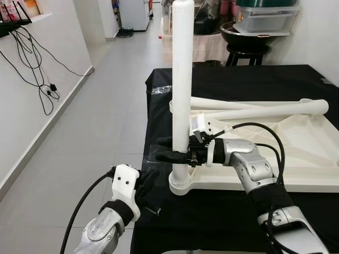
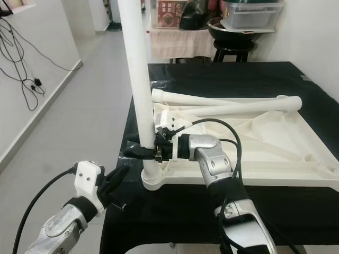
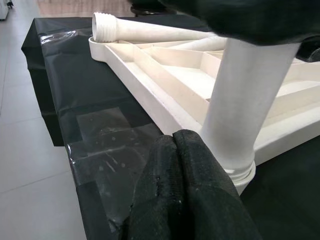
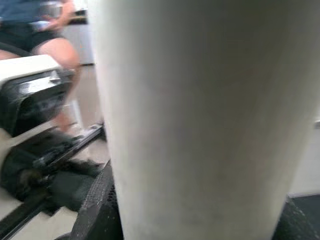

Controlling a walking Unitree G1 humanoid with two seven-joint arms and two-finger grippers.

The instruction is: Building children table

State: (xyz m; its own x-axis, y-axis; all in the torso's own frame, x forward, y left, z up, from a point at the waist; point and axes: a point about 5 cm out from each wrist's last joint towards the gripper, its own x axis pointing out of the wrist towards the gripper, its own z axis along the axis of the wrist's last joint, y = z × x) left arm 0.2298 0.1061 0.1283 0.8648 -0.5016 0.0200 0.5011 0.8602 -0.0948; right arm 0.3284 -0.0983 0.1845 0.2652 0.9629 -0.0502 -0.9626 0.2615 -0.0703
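A white children's table top point(image 1: 302, 182) lies upside down on the black-covered table point(image 1: 238, 79). One white leg point(image 1: 181, 79) stands upright in the near left corner socket point(image 1: 180, 186). My right gripper point(image 1: 172, 155) is shut around this leg just above the socket; the leg point(image 4: 200, 120) is close up in the right wrist view. My left gripper point(image 1: 151, 182) hovers at the table's left edge, a little short of the socket. Its fingers point(image 3: 175, 200) are pressed together, empty, with their tips near the leg's base point(image 3: 235, 140). Two loose legs point(image 1: 265, 110) lie across the far side of the top.
Behind the table stands a black stool with a dark bowl and a plastic box point(image 1: 259, 21). Cables point(image 1: 32, 58) hang on the left wall. Grey floor point(image 1: 95, 121) runs along the table's left side. A seated person point(image 4: 45, 35) is partly visible in the right wrist view.
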